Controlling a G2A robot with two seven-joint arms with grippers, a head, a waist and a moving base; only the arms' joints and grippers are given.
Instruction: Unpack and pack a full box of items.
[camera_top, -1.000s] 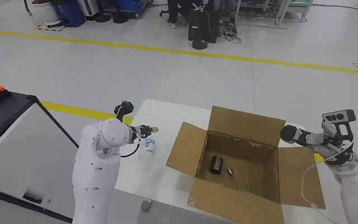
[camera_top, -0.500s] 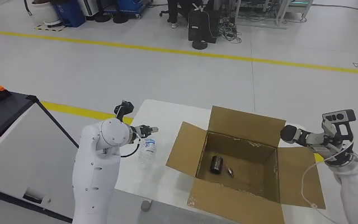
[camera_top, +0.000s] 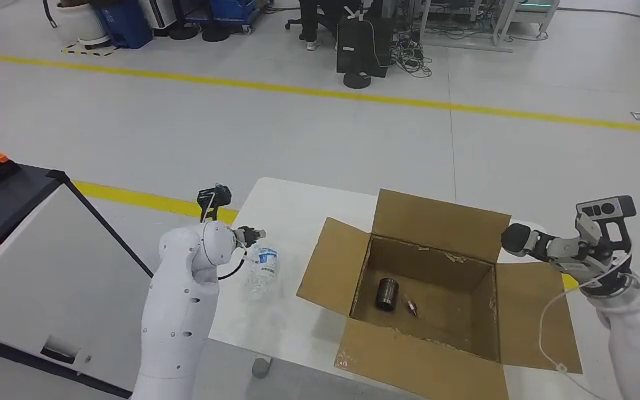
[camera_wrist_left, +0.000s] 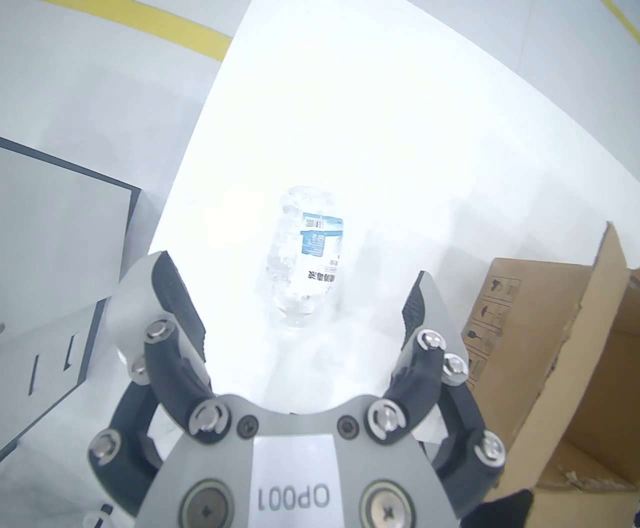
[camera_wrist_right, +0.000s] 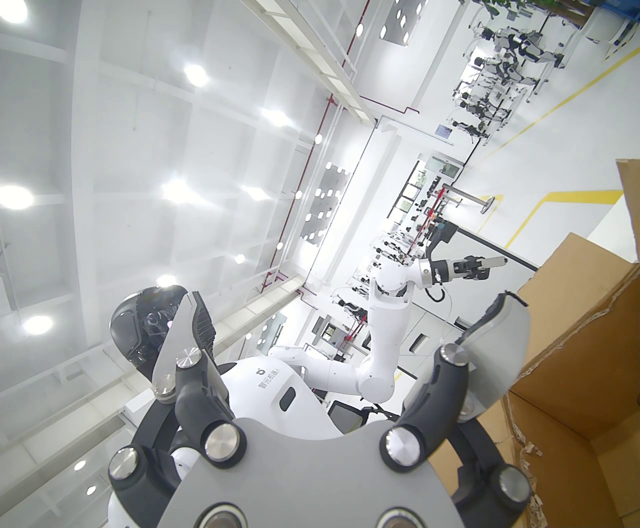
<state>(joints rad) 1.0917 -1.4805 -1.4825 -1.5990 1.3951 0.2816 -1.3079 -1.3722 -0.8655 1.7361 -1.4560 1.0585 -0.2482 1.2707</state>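
**Mia:** Where is the water bottle (camera_wrist_left: 305, 255)?

**Ben:** It lies on its side on the white desk (camera_top: 290, 210), just left of the box (camera_top: 430, 345). It is see-through, with a blue and white label.

**Mia:** Does the robot have hold of it?

**Ben:** No. The left fingers (camera_top: 255, 237) hang just over the bottle, by its far end. They are spread wide with nothing between them, and they are not touching it.

**Mia:** Is the box open?

**Ben:** Yes, all its flaps are folded out. It sits on the right part of the desk.

**Mia:** What is inside?

**Ben:** A dark can (camera_top: 387, 293) lies on the bottom, on the left side. Just to its right is a small thing (camera_top: 411, 303). It is too little for me to tell what it is.

**Mia:** And the other arm?

**Ben:** The right fingers (camera_top: 514, 238) are up in the air by the far right corner of the box. They point left, across the box. They are spread apart too, and they hold nothing.
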